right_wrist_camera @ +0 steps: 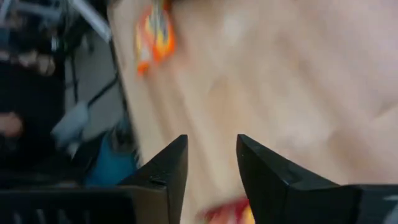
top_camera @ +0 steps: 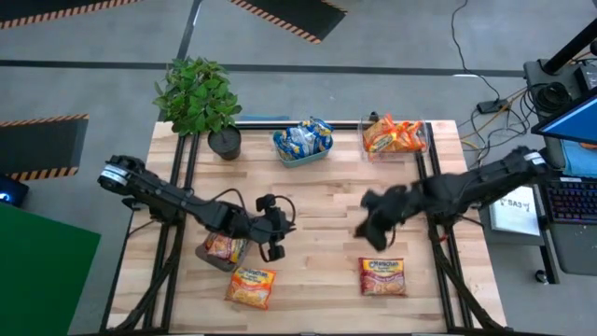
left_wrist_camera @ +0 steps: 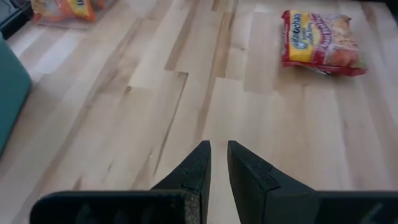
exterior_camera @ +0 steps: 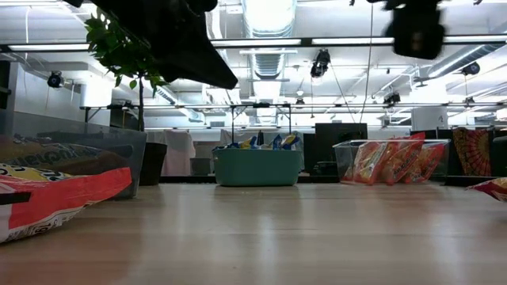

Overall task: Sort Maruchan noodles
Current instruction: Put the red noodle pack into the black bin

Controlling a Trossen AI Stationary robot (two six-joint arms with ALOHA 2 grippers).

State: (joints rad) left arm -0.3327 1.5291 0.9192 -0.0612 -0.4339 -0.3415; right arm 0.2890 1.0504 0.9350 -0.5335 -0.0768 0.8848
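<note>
Loose Maruchan packets lie flat on the table: an orange-yellow one point(top_camera: 250, 286), a red-pink one point(top_camera: 382, 277) point(left_wrist_camera: 320, 43), and a red one point(top_camera: 222, 247) in a clear bin at the near left point(exterior_camera: 71, 154). Blue packets fill the teal tray point(top_camera: 303, 142) point(exterior_camera: 257, 168); orange ones stand in the far clear bin point(top_camera: 394, 136) point(exterior_camera: 388, 162). My left gripper point(top_camera: 273, 238) point(left_wrist_camera: 217, 152) hovers beside the near-left bin, its fingers nearly together, empty. My right gripper point(top_camera: 370, 229) point(right_wrist_camera: 211, 146) hangs above bare table behind the red-pink packet, open and empty.
A potted plant point(top_camera: 201, 103) stands at the far left corner. Bare wood lies in the table's middle between the two grippers point(top_camera: 322, 201). A keyboard and papers sit off the table's right edge point(top_camera: 569, 201). Another packet point(exterior_camera: 55, 198) lies close to the low camera.
</note>
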